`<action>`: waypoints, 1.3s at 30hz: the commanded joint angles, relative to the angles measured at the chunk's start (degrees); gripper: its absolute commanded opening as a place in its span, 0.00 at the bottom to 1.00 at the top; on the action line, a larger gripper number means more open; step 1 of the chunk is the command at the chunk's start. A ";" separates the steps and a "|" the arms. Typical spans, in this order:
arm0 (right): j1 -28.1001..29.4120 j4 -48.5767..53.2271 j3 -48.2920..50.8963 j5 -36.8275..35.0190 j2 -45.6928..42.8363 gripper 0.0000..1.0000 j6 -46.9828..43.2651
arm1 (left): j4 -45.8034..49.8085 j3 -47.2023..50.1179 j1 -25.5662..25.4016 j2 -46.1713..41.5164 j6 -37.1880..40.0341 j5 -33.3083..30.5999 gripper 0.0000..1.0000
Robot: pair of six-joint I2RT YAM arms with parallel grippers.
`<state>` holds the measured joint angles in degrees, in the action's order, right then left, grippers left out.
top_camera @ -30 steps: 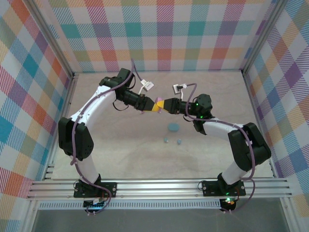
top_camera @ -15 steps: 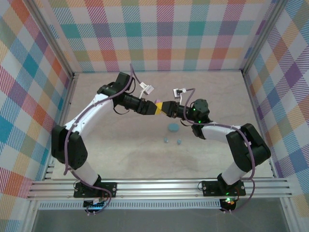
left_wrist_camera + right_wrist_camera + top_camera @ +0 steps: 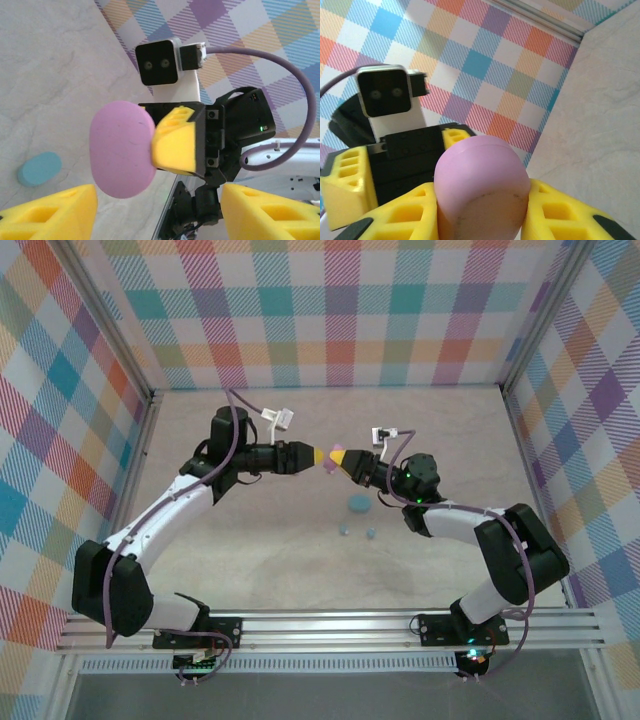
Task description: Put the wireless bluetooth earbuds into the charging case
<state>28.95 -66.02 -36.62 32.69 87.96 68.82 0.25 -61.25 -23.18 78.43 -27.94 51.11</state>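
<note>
Pastel plaid panels wall in a pale, stone-patterned bench, and above its middle the two arms meet tip to tip. The right fingers are clenched on a pink charging case. It is a closed-looking oval, pinched from two sides, with much of its body jutting past the fingertips toward the other arm. The left fingers stand spread wide with nothing between them. In the left wrist view they flank the case from below and are apart from it. Judged from that, the case rests wholly in the right arm's hold. Holding it in the air, facing the partner, looks meant to give the left arm room to work on it, perhaps to lift a lid. No seam or hinge can be made out, though. Down on the bench, nearer the arm bases, a blue charging case lies flat by itself. Nearer the bases than that, two tiny light blue earbuds sit side by side, close but not touching, and apart from both cases. Whether a pink pair sits inside the pink case cannot be told. By my reckoning the blue pair is not yet inserted, and it probably lies loose near its case so either arm can pick the buds up one at a time.
</note>
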 commanded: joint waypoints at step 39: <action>0.21 -0.53 -3.01 -2.26 0.63 0.24 7.89 | -18.18 2.71 -2.66 4.98 -9.22 4.71 0.59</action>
<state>28.91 -67.64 -38.92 32.10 89.19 76.14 -15.35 -58.43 -25.02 83.64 -36.91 53.41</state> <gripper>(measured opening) 0.337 0.594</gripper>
